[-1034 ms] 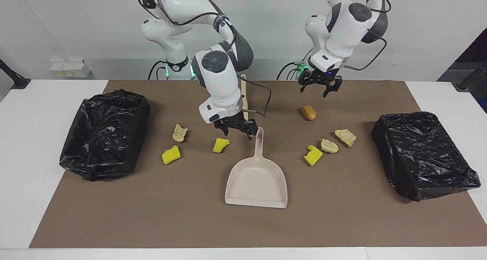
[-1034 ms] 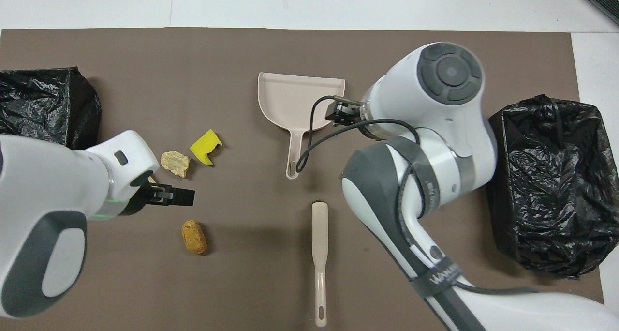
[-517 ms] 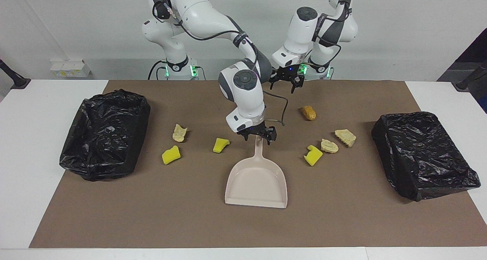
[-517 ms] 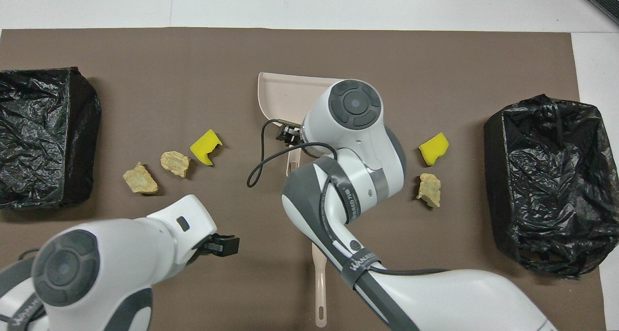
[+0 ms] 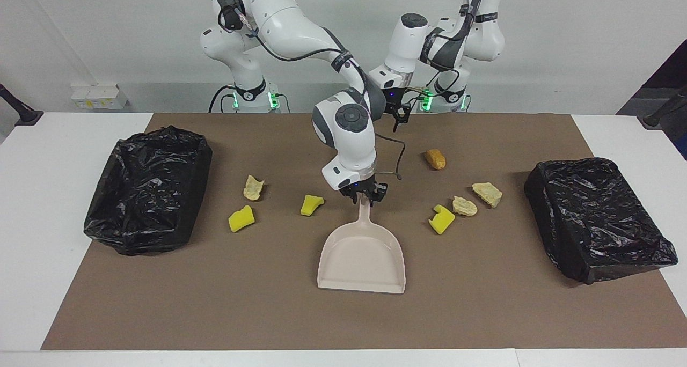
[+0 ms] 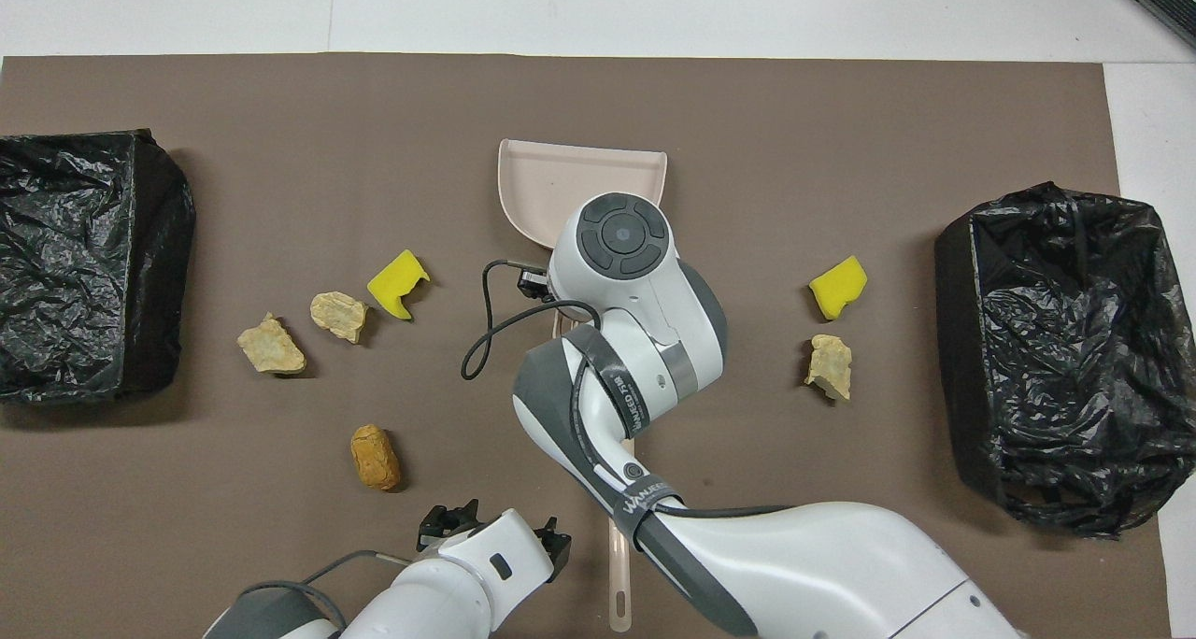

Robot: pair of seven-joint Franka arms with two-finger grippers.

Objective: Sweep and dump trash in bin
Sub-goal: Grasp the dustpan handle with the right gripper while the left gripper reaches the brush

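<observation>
The trash lies scattered on the brown mat (image 5: pixel 214 313) in seven small pieces. Toward the left arm's end sit an orange-brown lump (image 5: pixel 435 159), nearest the robots, then two tan lumps (image 5: pixel 487 193) (image 5: pixel 464 206) side by side and a yellow foam chunk (image 5: pixel 441 219) just beside the second one. Toward the right arm's end lie a tan lump (image 5: pixel 253 188) with a yellow chunk (image 5: pixel 241 218) a little farther from the robots, and another yellow chunk (image 5: pixel 311 204) close to the dustpan's handle. None of the pieces is in the dustpan or in a bin.

The beige dustpan (image 5: pixel 361 259) rests flat in the middle of the mat, between the two groups, its handle pointing toward the robots. The right gripper (image 5: pixel 364 194) is down at the tip of that handle, its fingers drawn in narrow around it. The dustpan's tray remains flat on the mat.

The beige brush (image 6: pixel 618 574) lies on the mat nearer the robots than the dustpan, mostly covered by the right arm in the overhead view. The left gripper (image 6: pixel 493 533) hangs just beside the brush, apart from it, with its fingers spread wide and nothing between them.

Two bins lined with black bags stand at the ends of the mat, one toward the right arm's end (image 5: pixel 147 187) and one toward the left arm's end (image 5: pixel 596 217).
</observation>
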